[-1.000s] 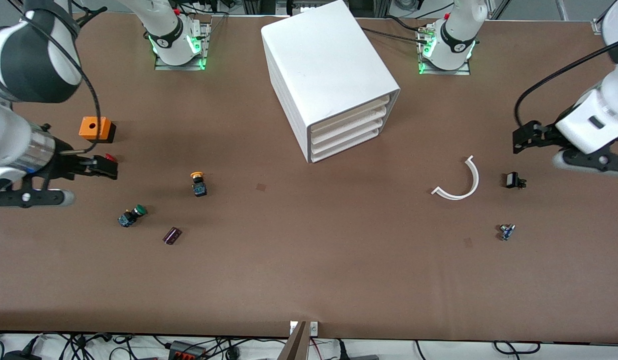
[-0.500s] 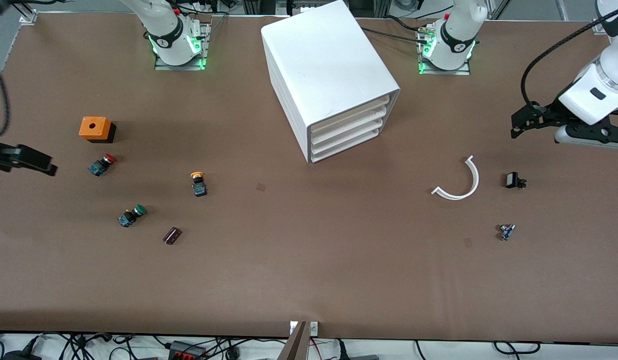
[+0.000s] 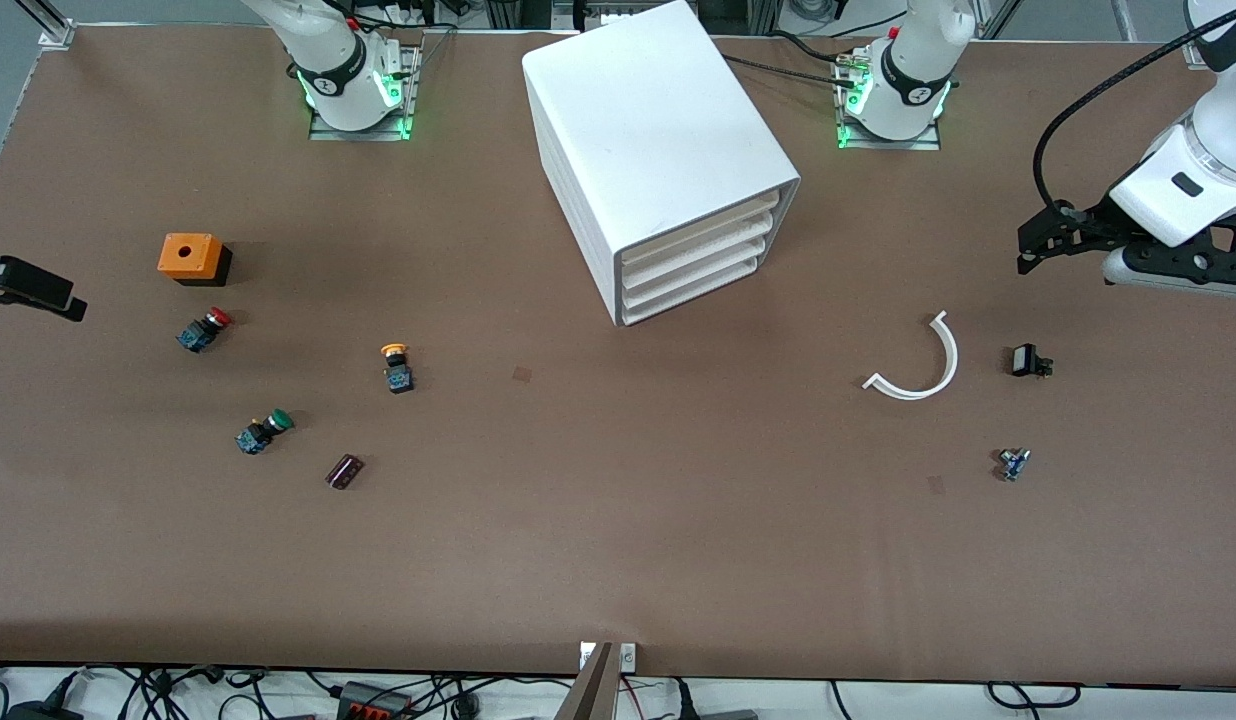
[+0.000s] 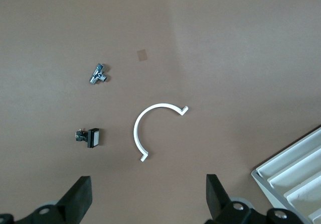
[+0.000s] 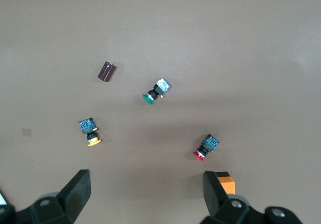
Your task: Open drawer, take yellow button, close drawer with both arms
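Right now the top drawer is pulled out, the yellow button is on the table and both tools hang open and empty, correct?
Not quite: the top drawer is pushed in, flush with the three below it, as the front view shows. The rest holds: the yellow button stands on the table, and the left tool and right tool are open and empty.

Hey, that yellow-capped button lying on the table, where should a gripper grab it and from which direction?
Probably come straight down and close across the button's black-and-blue body, just below the cap. It seems to lie on its side, the round cap pointing toward the robots' bases, so the squarer body offers flatter faces. The right gripper, open, is the closer one.
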